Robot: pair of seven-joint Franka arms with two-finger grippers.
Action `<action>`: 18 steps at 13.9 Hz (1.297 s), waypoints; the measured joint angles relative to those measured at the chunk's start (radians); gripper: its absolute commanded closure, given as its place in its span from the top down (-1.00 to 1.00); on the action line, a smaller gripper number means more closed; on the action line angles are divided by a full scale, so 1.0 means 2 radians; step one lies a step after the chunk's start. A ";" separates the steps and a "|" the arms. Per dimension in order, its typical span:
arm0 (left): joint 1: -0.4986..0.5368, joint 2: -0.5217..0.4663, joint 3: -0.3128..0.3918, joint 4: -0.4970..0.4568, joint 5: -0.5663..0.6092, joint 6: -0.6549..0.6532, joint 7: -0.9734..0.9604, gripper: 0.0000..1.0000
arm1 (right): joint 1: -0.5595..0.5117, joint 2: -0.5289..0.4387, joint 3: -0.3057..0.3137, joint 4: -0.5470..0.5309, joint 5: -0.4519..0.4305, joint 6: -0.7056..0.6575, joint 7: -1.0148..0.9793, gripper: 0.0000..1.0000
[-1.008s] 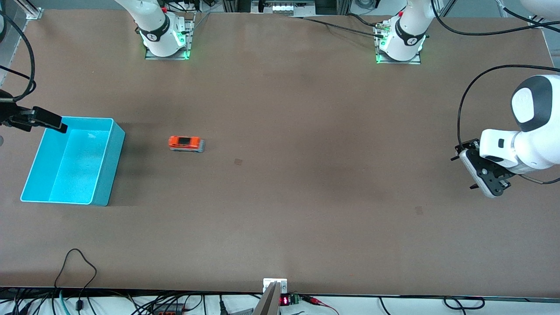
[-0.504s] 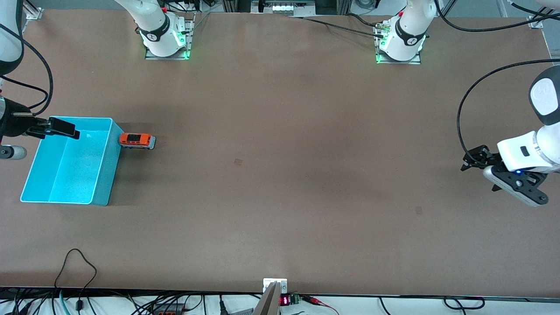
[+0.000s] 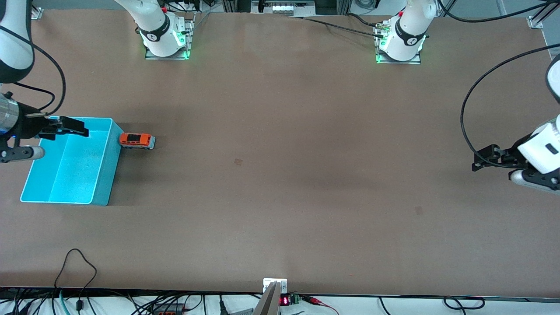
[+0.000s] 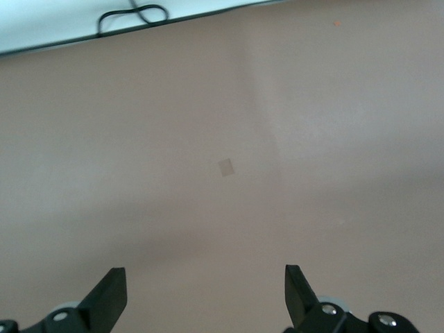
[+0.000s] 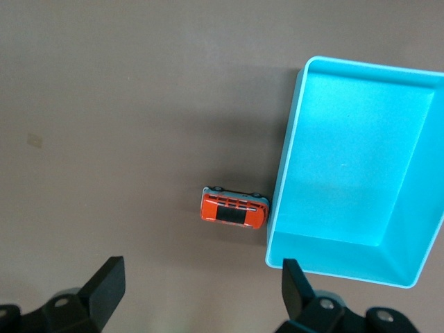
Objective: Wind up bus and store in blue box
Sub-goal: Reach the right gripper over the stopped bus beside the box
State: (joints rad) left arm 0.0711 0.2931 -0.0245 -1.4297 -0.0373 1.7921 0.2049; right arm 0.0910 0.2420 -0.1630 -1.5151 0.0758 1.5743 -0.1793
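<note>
The small orange bus (image 3: 137,140) stands on the table with one end against the outer wall of the blue box (image 3: 110,170), at the right arm's end. The right wrist view shows the bus (image 5: 234,208) beside the box (image 5: 347,187), which has nothing in it. My right gripper (image 3: 70,127) is open and empty, up in the air over the box's rim; its midpoint in the right wrist view (image 5: 201,291) is over bare table. My left gripper (image 3: 483,158) is open and empty, over the table's edge at the left arm's end, seen over bare table in its wrist view (image 4: 206,295).
A small dark square patch (image 3: 238,162) marks the middle of the table; it also shows in the right wrist view. A black cable loop (image 3: 78,262) lies near the table's edge nearest the front camera. Both arm bases stand along the edge farthest from it.
The bus rolled toward the blue box and stopped against its wall, then stayed still. My right gripper shifted over the box's rim. My left gripper drew back toward its end of the table.
</note>
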 measured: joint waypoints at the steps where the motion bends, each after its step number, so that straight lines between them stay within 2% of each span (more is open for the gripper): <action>1: -0.008 -0.004 0.007 0.011 0.000 -0.019 -0.029 1.00 | 0.001 0.000 0.000 -0.006 0.000 0.000 0.000 1.00; 6: -0.031 -0.032 0.037 0.018 -0.003 -0.054 -0.102 1.00 | 0.009 -0.006 0.001 -0.054 0.000 0.027 -0.007 1.00; 8: -0.031 -0.051 0.040 -0.009 -0.010 -0.058 -0.106 1.00 | 0.013 -0.014 0.010 -0.094 0.000 0.058 -0.012 1.00; 11: -0.031 -0.073 0.038 -0.042 -0.013 -0.058 -0.118 1.00 | 0.007 -0.041 0.036 -0.184 0.000 0.136 -0.028 1.00; 14: -0.032 -0.077 0.035 -0.046 -0.013 -0.058 -0.131 1.00 | -0.029 -0.063 0.065 -0.266 -0.001 0.193 -0.139 1.00; 18: -0.032 -0.091 0.035 -0.059 -0.013 -0.056 -0.131 1.00 | -0.061 -0.065 0.070 -0.334 -0.001 0.284 -0.324 1.00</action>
State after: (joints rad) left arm 0.0078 0.1121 0.0452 -1.5477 -0.0642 1.6794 -0.0576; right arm -0.0315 0.1124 -0.0232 -2.1826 0.0733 2.1420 -0.8267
